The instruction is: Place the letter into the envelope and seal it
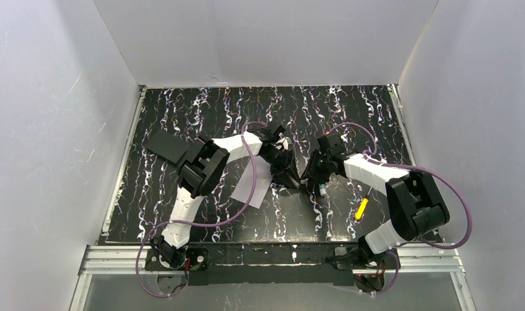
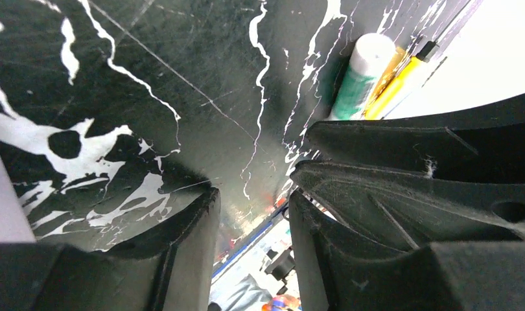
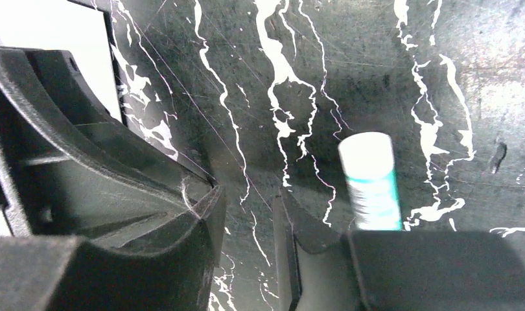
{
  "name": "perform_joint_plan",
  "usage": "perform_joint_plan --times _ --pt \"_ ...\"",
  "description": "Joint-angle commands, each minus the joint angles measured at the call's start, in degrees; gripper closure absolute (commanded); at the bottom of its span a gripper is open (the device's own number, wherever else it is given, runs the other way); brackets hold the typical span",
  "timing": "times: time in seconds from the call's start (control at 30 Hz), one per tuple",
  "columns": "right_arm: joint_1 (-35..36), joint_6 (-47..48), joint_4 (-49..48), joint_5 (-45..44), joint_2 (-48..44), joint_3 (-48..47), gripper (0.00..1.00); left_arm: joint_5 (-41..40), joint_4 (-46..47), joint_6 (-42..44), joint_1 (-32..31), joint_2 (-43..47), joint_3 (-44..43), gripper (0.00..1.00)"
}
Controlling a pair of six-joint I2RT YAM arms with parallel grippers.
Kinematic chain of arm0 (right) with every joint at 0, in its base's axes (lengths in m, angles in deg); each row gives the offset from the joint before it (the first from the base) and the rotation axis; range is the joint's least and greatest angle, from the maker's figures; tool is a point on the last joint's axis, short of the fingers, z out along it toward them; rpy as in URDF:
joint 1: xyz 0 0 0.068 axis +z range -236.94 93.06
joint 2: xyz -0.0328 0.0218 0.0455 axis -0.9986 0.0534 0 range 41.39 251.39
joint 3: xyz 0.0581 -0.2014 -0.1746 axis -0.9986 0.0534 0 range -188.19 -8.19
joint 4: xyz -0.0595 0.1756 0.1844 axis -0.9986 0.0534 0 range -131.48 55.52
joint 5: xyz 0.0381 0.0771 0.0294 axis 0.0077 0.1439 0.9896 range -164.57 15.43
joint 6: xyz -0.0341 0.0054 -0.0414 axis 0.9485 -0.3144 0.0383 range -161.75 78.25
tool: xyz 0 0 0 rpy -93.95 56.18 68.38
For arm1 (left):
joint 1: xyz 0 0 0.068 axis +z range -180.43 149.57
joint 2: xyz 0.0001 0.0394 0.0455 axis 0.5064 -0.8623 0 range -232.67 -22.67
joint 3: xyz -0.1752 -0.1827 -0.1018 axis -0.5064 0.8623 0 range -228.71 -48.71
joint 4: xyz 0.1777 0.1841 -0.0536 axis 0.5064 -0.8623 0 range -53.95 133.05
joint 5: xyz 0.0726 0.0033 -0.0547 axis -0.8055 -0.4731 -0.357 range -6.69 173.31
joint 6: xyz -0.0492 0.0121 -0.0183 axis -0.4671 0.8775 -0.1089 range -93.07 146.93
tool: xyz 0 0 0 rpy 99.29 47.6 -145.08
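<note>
Your left arm (image 1: 196, 170) rises from its base, folds at the elbow and sends its white forearm right, toward the middle of the desk (image 1: 182, 116). The left end effector (image 1: 286, 167) tips downward, its fingers (image 2: 182, 240) partly apart with nothing between them. Your right arm (image 1: 412, 206) mirrors this, forearm reaching left. The right end effector (image 1: 315, 176) hangs low, just beside the left one, its fingers likewise parted and empty.
</note>
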Motion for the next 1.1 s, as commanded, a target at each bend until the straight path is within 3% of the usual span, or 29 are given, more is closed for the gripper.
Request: perform_joint_plan --times 0.0,0.1,0.23,0.3,0.47,0.67,1.07 --pt "0.1 3.3 -0.2 -1.9 -1.0 -0.7 0.61 -1.1 -1.5 1.8 0.0 6.4 -0.3 0.58" --pt "-0.2 7.9 5.6 -14.3 -4.2 -5.5 0.59 -1.5 -1.1 3.0 0.1 9.9 0.5 0.58" --pt "-3.5 10.3 13.2 -31.9 -3.3 -11.3 0.37 -2.9 -1.0 4.5 0.4 14.9 2.3 0.56" --pt "-5.8 10.6 14.0 -35.3 -1.7 -11.2 0.34 -3.3 -1.5 5.2 0.6 17.1 3.0 0.55" --pt "-12.3 7.9 14.8 -34.5 2.7 -9.4 0.35 -4.4 -2.6 6.6 1.2 22.8 4.7 0.54" --pt "-17.9 6.7 10.4 -28.6 1.8 -5.0 0.36 -6.0 -4.0 8.0 2.2 28.6 6.2 0.52" --pt "-21.6 2.2 7.2 -19.7 0.0 0.3 0.4 -4.9 -3.7 8.2 4.5 32.0 8.7 0.51"
